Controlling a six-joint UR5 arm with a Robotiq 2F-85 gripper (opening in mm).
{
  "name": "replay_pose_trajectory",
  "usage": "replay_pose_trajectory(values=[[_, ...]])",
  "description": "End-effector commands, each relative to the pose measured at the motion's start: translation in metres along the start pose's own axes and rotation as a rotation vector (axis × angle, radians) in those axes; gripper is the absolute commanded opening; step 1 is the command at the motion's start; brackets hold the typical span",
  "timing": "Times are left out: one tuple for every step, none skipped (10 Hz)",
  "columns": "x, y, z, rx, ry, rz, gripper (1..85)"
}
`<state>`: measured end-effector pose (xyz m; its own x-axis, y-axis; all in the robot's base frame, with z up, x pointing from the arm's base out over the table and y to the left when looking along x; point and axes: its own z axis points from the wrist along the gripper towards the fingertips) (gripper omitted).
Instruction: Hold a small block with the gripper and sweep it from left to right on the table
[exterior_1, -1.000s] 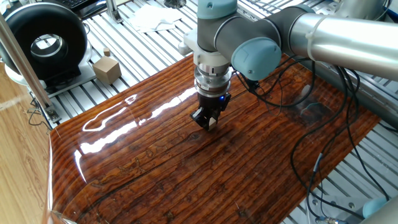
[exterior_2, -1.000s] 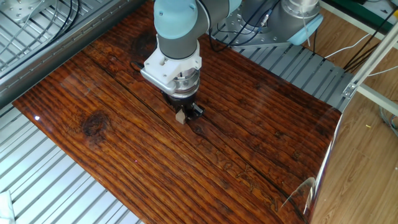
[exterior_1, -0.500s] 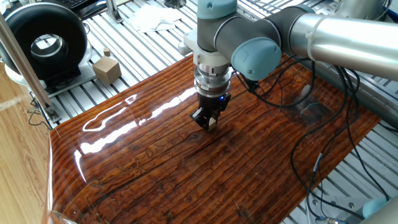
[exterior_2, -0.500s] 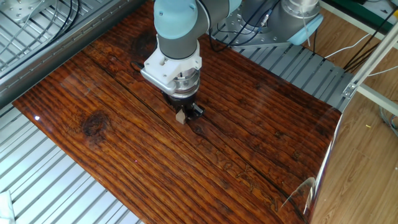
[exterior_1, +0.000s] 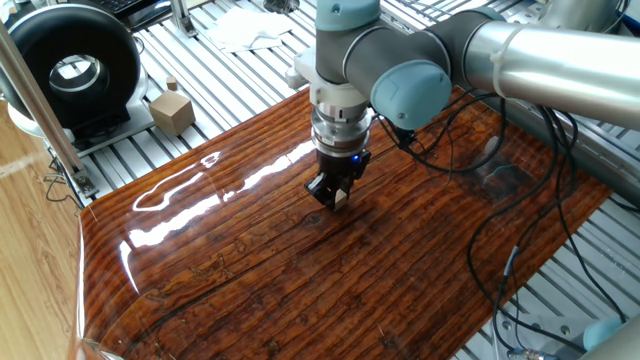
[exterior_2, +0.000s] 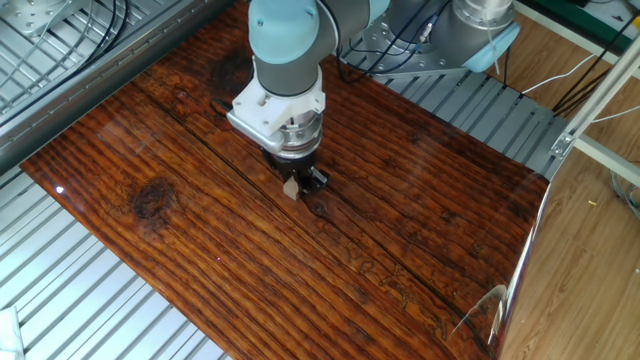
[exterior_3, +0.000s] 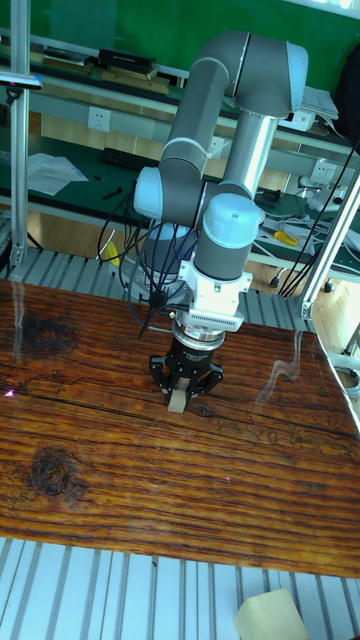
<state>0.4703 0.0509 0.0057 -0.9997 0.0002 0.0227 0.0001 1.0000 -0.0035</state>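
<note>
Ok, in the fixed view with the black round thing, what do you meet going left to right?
Black round device → larger tan cube → gripper holding the small block → grey arm tube.

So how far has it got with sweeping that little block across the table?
The pickup looks done: the gripper has its jaws shut on the small block, low over the middle of the table. The sweep is the part in hand. Left to do: carry it on toward the right edge.
</note>
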Motion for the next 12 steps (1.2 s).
replay_pose_trajectory(values=[[-0.0010, 0.0032, -0.0010, -0.012, -0.001, 0.011, 1.0], [-0.0010, 0.0032, -0.0010, -0.012, -0.001, 0.011, 1.0], [-0.0010, 0.0033, -0.0009, -0.012, -0.001, 0.011, 1.0], [-0.0010, 0.0034, -0.0009, -0.012, -0.001, 0.011, 1.0], [-0.0014, 0.0034, -0.0009, -0.012, -0.002, 0.013, 1.0], [-0.0015, 0.0035, -0.0009, -0.012, -0.002, 0.013, 1.0], [-0.0015, 0.0035, -0.0010, -0.012, -0.002, 0.013, 1.0], [-0.0011, 0.0041, -0.0010, -0.014, -0.001, 0.014, 1.0], [-0.0012, 0.0050, -0.0012, -0.015, -0.001, 0.016, 1.0], [-0.0013, 0.0055, -0.0012, -0.015, -0.001, 0.019, 1.0], [-0.0015, 0.0065, -0.0014, -0.015, -0.001, 0.022, 1.0], [-0.0013, 0.0079, -0.0015, -0.015, 0.001, 0.025, 1.0]])
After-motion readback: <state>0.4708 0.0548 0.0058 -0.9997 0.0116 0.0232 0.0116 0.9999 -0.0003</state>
